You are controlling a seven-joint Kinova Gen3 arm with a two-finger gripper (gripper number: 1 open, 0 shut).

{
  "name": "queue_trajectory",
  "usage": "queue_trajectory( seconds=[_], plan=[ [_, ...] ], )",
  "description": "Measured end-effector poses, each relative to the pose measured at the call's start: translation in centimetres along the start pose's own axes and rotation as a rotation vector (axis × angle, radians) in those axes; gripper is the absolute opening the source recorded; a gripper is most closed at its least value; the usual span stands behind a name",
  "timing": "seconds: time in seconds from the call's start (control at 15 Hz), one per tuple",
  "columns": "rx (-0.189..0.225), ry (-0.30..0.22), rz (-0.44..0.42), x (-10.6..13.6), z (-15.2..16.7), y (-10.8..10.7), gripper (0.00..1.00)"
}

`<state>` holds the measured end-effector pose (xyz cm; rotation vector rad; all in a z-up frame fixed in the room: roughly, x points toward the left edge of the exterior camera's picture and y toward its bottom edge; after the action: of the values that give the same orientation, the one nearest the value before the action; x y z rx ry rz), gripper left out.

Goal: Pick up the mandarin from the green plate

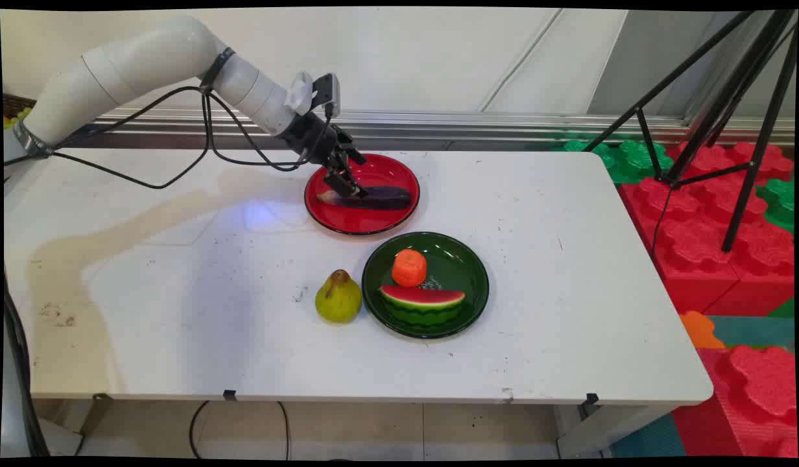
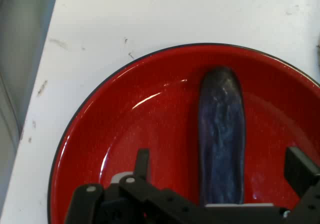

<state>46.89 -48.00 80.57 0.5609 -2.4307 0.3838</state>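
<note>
The white table (image 1: 179,311) carries two plates near its middle, with wide bare surface to the left and right. On the far one, a red plate (image 1: 386,224), lies a dark purple eggplant (image 1: 380,196) along the plate's floor. The gripper (image 1: 349,185) is low over the eggplant's stem end, its fingers (image 2: 142,163) spread apart on either side of it and closed on nothing.

Nearer stands a green plate (image 1: 467,259) with a round orange fruit (image 1: 409,267) and a watermelon slice (image 1: 423,303); a pear (image 1: 338,298) sits on the table just beside its left rim.

The eggplant looks smooth and rounded, so a pinch near its end could let it slip or swing. The red plate's raised rim is close to the fingers and could be knocked. Most free room is to the left.
</note>
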Motion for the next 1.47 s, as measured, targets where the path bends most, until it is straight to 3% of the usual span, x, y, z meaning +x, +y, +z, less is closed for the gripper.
queue_trajectory(
  seconds=[0.67,1.07,1.47],
  plan=[
    [0.011,0.033,0.011,0.3,-3.6,0.9,1.00],
    [-0.010,0.063,0.044,1.9,-6.0,3.4,1.00],
    [-0.066,0.075,0.077,4.1,-6.0,7.1,1.00]
  ],
)
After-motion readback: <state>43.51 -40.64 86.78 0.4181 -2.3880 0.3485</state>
